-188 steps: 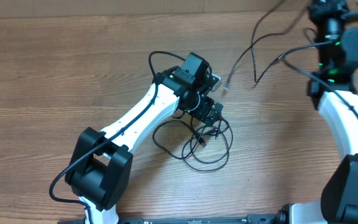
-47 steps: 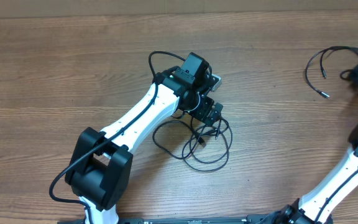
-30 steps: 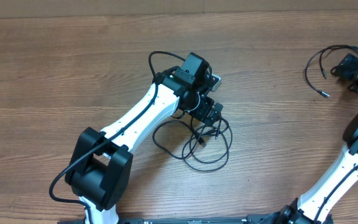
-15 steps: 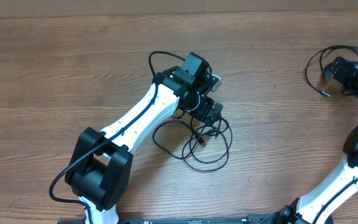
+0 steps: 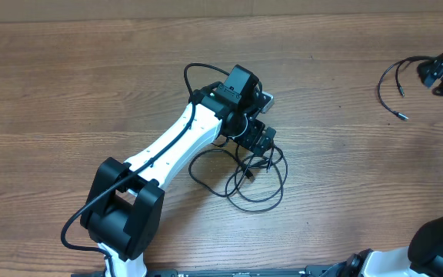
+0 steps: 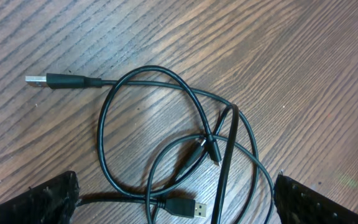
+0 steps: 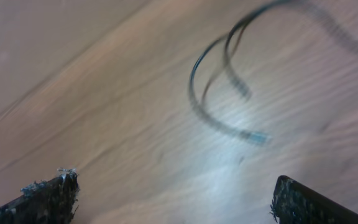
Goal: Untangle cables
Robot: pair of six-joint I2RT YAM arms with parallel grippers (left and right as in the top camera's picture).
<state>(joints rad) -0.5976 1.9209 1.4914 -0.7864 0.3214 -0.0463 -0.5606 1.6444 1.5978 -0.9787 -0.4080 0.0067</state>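
Note:
A tangle of thin black cables (image 5: 257,181) lies looped on the wooden table just below my left gripper (image 5: 261,145). In the left wrist view the cable loops (image 6: 143,74) cross one another, with one USB plug (image 6: 182,206) between my open fingertips and another plug (image 6: 46,79) at the upper left. My left gripper (image 6: 176,202) hangs open above them, holding nothing. A separate black cable (image 5: 380,86) lies curved at the far right. My right gripper (image 5: 439,72) is beside it, open and empty. The right wrist view shows that cable (image 7: 221,93) blurred, ahead of the open right gripper (image 7: 176,199).
The left arm (image 5: 168,154) stretches from the near left edge to the table's middle, and its own thick black wire (image 5: 198,71) arches behind the wrist. The right arm's base (image 5: 441,250) sits at the near right corner.
The right gripper, which earlier held a cable high, now has let it lie on the right side; in the last second it shifted left, then back up and right. The left arm stayed still.

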